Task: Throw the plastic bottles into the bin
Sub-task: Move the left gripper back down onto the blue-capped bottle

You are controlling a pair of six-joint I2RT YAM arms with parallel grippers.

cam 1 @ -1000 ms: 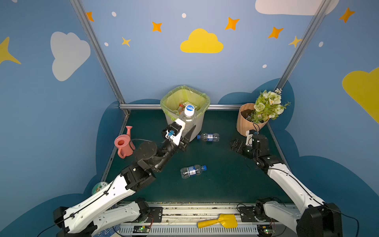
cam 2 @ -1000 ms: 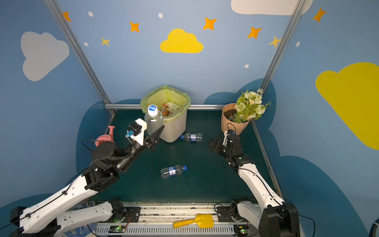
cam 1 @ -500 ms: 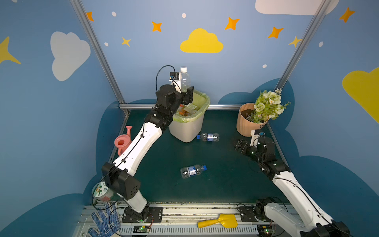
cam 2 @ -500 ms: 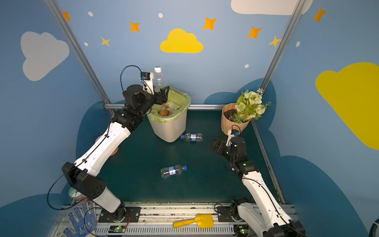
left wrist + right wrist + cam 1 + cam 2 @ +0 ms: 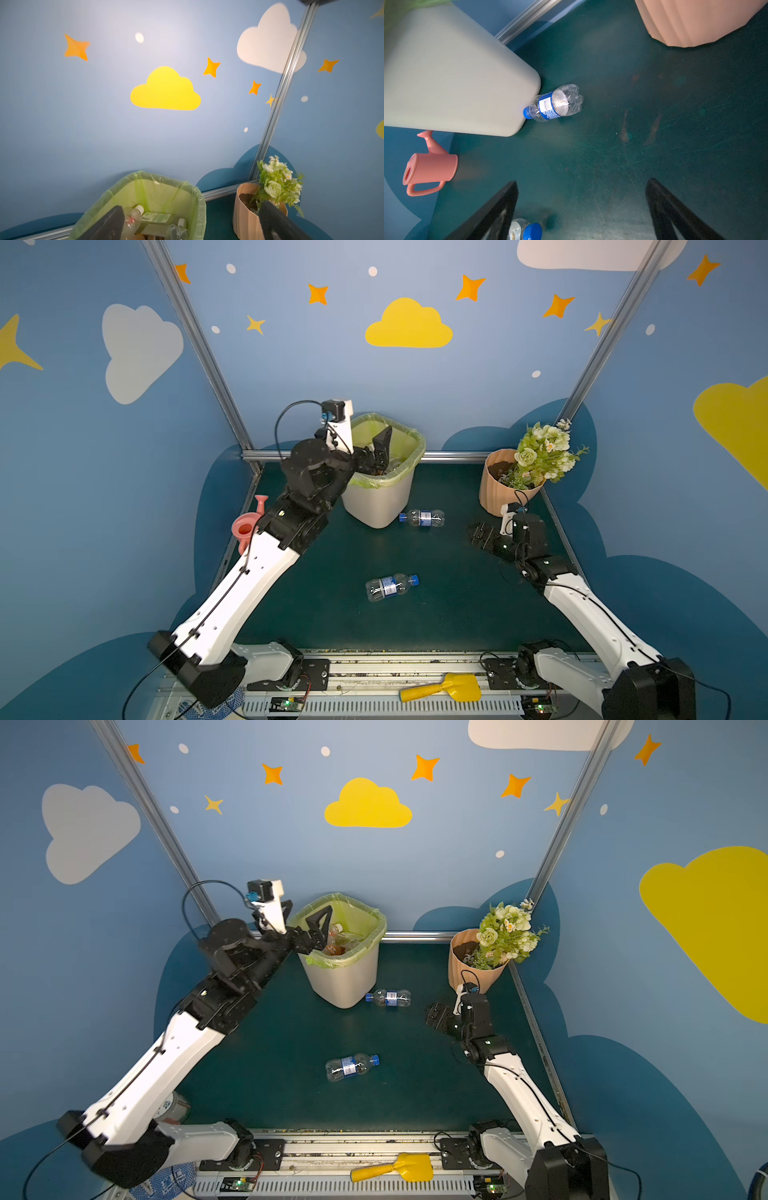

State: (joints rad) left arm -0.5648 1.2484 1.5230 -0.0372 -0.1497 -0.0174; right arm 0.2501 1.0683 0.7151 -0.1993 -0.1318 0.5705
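Bottle dropped into the bin [image 5: 382, 502]; two left on the table [image 5: 457, 614].

The bottle that the left tool [image 5: 303, 914] was lifting a second ago is out of its grasp. The jaws now stand wide apart and empty over the bin's mouth. It has evidently fallen among the bottles [image 5: 133, 216] heaped inside the green liner [image 5: 145, 187], though from here I can't pick out which one it is. The bin stands by the table's far edge. Two remain outside it: a blue-label bottle [image 5: 423, 517] lying with its cap at the bin's foot, and a second bottle [image 5: 390, 585] on its side near the middle of the table. The right tool [image 5: 478, 533], spread open and holding nothing, hangs low near the right edge. It faces the bottle at the bin's foot.
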